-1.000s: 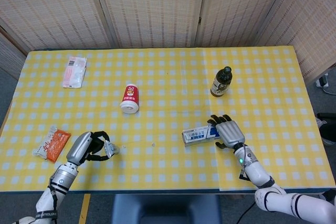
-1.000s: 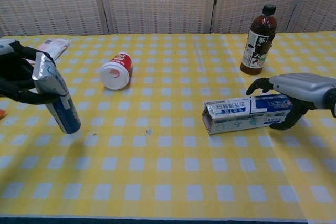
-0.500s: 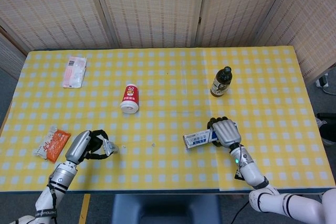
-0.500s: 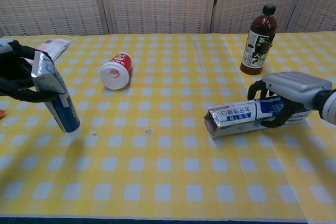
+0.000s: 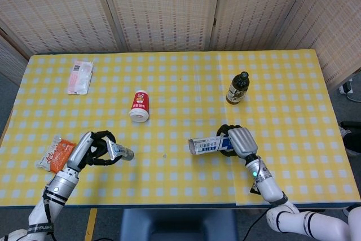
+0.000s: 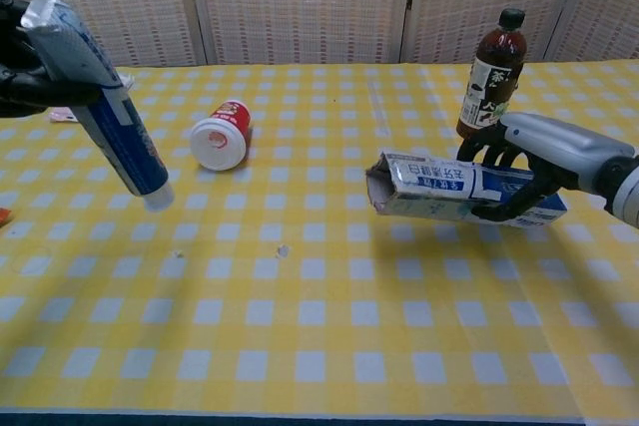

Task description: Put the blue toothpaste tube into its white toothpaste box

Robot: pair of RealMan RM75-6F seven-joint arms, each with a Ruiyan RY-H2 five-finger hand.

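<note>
My left hand [image 5: 95,147] [image 6: 20,62] holds the blue toothpaste tube [image 6: 108,117] [image 5: 119,151] by its crimped end, lifted off the table, cap pointing down and toward the middle. My right hand [image 5: 237,139] [image 6: 529,162] grips the white toothpaste box [image 6: 454,187] [image 5: 210,145] around its right half and holds it above the table. The box lies roughly level, its open end facing left toward the tube. A wide gap separates tube and box.
A red-and-white canister [image 6: 221,135] lies on its side at the middle. A dark bottle [image 6: 492,75] stands just behind my right hand. An orange snack packet [image 5: 57,155] lies beside my left hand, a pale packet [image 5: 80,77] at the far left.
Both hands have risen: the tube came up off the table and tilted cap-first toward the middle, and the box was lifted clear of the cloth and moved left.
</note>
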